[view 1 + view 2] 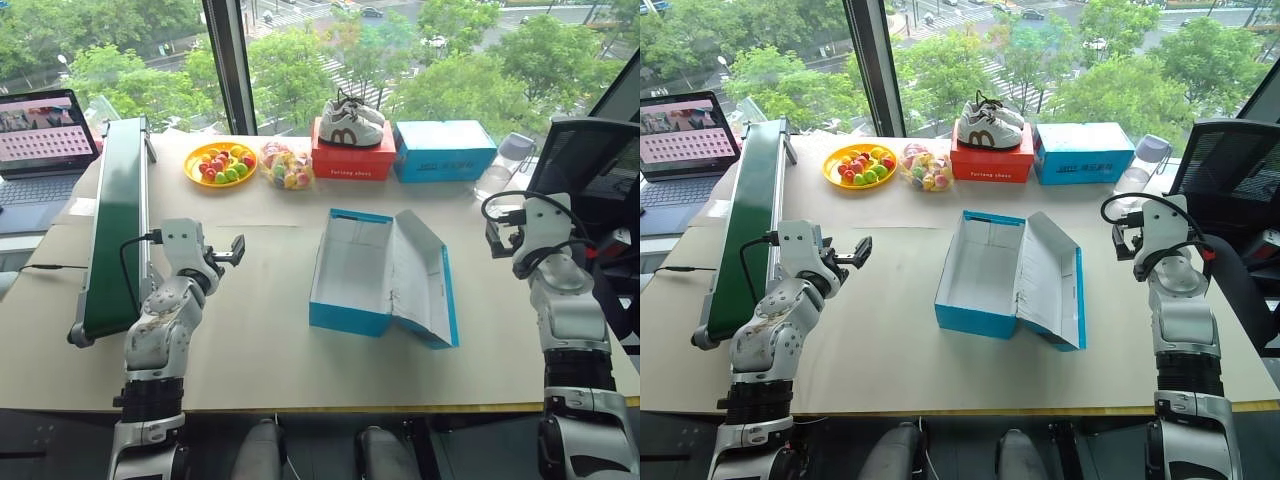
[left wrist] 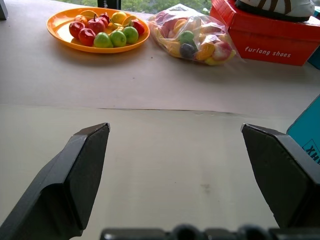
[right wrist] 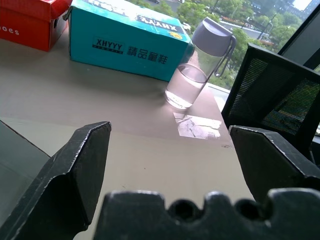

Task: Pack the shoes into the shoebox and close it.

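Observation:
The shoebox (image 1: 345, 318), bright blue outside and white inside, stands open and empty in the middle of the table. Its hinged lid (image 1: 425, 280) is folded out to the right. The shoes are out of view. My left gripper (image 1: 237, 250) hovers left of the box, pointing level across the table, with its black fingers (image 2: 85, 165) spread wide and nothing between them. My right gripper (image 1: 1120, 240) is held right of the lid, also level and open, its fingers (image 3: 80, 165) empty.
A green conveyor belt (image 1: 118, 220) and a laptop (image 1: 45, 130) sit at the left. Along the back are an orange fruit plate (image 1: 220, 163), a bag of fruit (image 1: 285, 165), a red box (image 1: 352, 160) bearing white sneakers (image 1: 350, 122), another blue box (image 1: 444, 150) and a water bottle (image 3: 197, 65). A black chair (image 1: 590, 160) stands at right.

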Available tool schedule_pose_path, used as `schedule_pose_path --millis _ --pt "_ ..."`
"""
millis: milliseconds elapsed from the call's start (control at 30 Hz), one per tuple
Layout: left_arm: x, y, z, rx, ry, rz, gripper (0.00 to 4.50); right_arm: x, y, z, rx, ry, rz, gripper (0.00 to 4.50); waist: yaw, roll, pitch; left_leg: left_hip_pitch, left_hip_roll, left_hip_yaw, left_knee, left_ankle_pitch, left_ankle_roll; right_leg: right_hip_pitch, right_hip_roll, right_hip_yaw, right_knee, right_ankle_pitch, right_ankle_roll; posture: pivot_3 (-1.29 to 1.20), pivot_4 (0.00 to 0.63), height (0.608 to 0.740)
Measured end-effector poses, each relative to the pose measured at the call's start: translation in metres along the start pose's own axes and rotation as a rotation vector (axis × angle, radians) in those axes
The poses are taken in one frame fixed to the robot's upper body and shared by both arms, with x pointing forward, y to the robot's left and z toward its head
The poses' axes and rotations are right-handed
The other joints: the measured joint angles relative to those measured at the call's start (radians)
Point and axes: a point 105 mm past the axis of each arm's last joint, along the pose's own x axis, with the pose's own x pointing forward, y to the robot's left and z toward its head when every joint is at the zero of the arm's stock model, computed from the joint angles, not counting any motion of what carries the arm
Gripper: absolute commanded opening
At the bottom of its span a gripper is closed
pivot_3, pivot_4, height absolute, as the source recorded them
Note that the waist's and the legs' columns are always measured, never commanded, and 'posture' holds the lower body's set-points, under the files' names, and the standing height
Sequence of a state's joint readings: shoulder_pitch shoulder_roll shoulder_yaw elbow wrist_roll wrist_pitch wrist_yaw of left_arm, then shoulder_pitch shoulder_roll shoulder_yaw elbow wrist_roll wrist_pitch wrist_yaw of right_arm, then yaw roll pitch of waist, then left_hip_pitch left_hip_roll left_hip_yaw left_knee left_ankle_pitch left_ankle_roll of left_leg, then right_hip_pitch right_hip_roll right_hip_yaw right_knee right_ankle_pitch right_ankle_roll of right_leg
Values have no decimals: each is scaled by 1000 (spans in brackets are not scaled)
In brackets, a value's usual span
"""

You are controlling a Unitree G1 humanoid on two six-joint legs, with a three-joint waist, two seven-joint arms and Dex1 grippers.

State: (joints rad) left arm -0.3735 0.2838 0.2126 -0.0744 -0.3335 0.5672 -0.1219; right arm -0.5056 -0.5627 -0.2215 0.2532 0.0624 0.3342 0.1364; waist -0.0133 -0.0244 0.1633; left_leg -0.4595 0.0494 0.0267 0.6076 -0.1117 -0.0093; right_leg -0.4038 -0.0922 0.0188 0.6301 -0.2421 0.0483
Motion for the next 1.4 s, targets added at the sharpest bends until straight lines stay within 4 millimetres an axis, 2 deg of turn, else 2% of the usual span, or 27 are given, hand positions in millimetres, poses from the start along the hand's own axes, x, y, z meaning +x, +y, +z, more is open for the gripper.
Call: schedule_pose_path --millis 100,167,233,300,400,467,500,533,567,633,700,767,1000,1400 --pt "0 0 3 19 -21 1 4500 2 4 4 27 -15 5 4436 0 0 0 0 0 0 0 0 0 0 0 0 0 0 0 0 150 740" --pt "2 -7 18 52 -109 -12 4500 7 26 30 166 -107 76 4436 -9 0 0 0 0 0 0 0 0 -1 1 1 0 1 0 0 150 740" --pt "3 -14 34 48 -195 -18 4500 2 57 68 318 -233 231 4436 -13 0 0 0 1 0 0 0 0 -1 2 1 1 1 0 0 150 740" --pt "3 -13 49 50 -259 -3 4500 -14 81 109 434 -363 422 4436 -9 0 0 0 1 0 -1 0 0 -1 2 1 1 1 0 0 150 740" --pt "-1 9 55 59 -267 75 4500 -42 105 145 489 -445 683 4436 0 -1 0 -1 1 0 0 -1 1 0 1 0 0 1 0 0 150 740" --pt "-4 32 55 62 -221 137 4500 -78 135 165 464 -481 968 4436 1 -1 0 -1 1 0 0 -1 1 0 0 -1 1 1 0 0 150 740" --pt "-4 35 54 64 -207 140 4500 -85 141 167 449 -484 1020 4436 2 -1 0 -1 1 0 0 -1 1 0 0 -1 1 1 0 0 150 740" --pt "-6 42 52 68 -170 150 4500 -105 154 169 392 -489 1150 4436 2 -1 0 -1 1 0 0 -1 0 0 0 -2 1 1 0 0 150 740" --pt "-7 47 50 78 -143 152 4500 -114 161 166 354 -481 1209 4436 2 -1 0 0 1 0 0 -1 0 0 0 -2 0 1 -1 0 150 740" --pt "-13 66 41 75 -74 198 4500 -131 181 144 271 -398 1335 4436 1 -3 -1 0 2 0 0 -2 -2 0 0 -2 0 0 -1 0 150 740" --pt "-19 83 36 54 -36 254 4500 -134 194 121 230 -305 1373 4436 2 -3 0 0 2 0 0 -4 -6 -1 0 -2 0 0 -2 0 150 740" --pt "-22 91 35 57 -19 279 4500 -135 202 107 204 -254 1381 4436 2 -3 0 0 2 0 0 -4 -6 -1 0 -2 1 0 -2 0 150 740" --pt "-31 107 35 50 -7 342 4500 -120 214 96 199 -219 1284 4436 1 -4 0 0 2 0 -1 -4 -6 -2 0 -2 0 0 -2 0 150 740" --pt "-42 126 24 13 56 433 4500 -100 218 84 179 -185 1164 4436 2 -4 0 0 2 0 -1 -5 -6 -2 0 -2 0 1 -2 0 150 740"
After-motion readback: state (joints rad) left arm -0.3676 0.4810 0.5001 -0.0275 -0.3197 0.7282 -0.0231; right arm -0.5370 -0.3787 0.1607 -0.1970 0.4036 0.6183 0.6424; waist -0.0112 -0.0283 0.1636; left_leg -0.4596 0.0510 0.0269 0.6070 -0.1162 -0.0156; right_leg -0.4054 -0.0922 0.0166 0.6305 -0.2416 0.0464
